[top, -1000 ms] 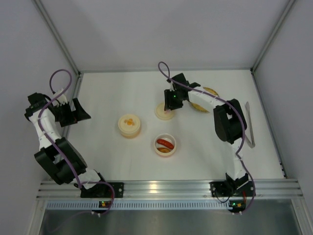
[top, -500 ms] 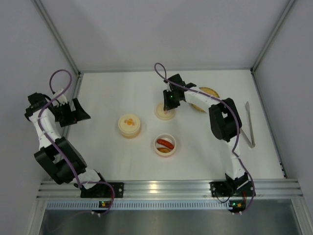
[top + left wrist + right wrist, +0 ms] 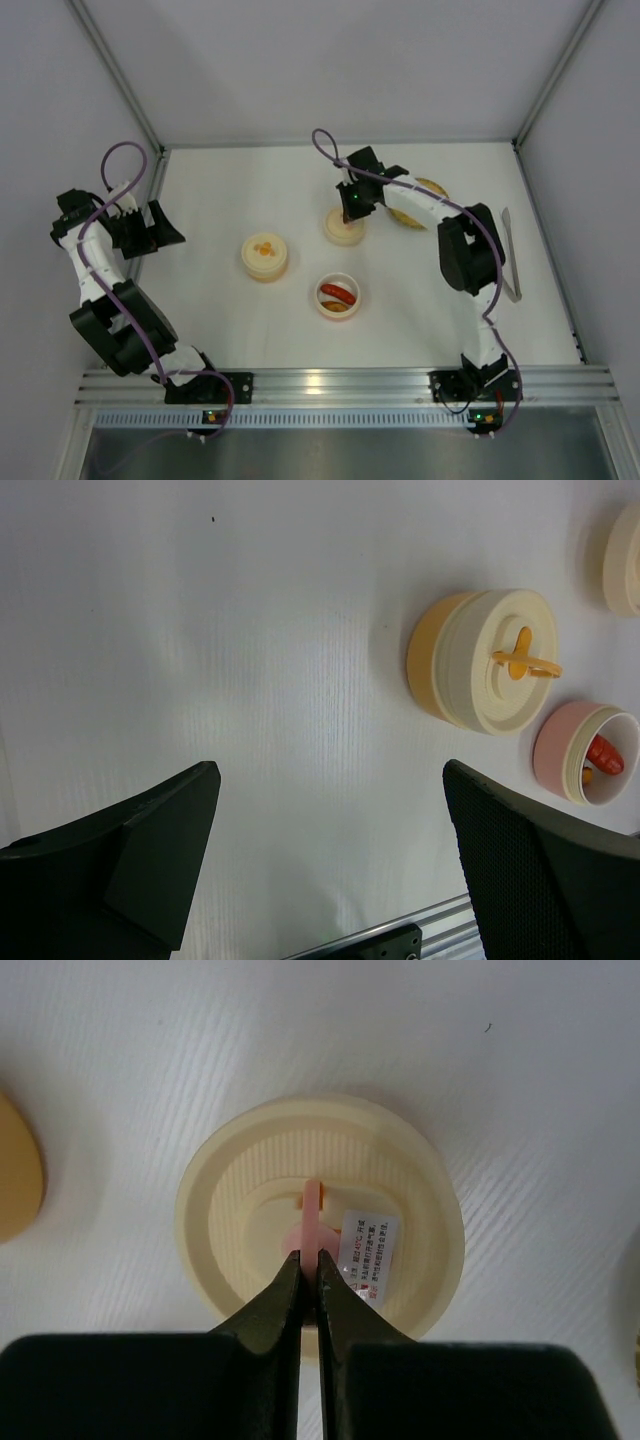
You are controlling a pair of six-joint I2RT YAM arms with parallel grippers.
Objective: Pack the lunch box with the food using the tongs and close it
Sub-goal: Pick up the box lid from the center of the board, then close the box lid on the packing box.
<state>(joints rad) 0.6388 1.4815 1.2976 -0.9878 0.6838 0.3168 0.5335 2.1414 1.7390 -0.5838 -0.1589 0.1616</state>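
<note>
Top external view takes in the whole white table. At the far left, the left gripper hangs near the table's left edge with its fingers spread wide and nothing between them. To the right of it stands an orange box, closed by a cream cover. Next comes an open pink cup with red sausage pieces inside; the top piece lies with its long axis about left to right. Behind the cup, the right gripper is over a round cream lid, but this view does not show the grip. The right wrist view does: the two fingers are pressed together on the thin pink tab that stands upright in the middle of the lid, next to a small white label. The left wrist view adds two things: the cover of the orange box carries an orange ring handle, and the cup has a pink outer wall. Further right in the top view, a woven plate is partly hidden behind the right arm. At the far right the tongs lie flat near the table's right edge, well apart from both grippers. Their long axis runs from far to near, and which end is the joined one I cannot tell.
</note>
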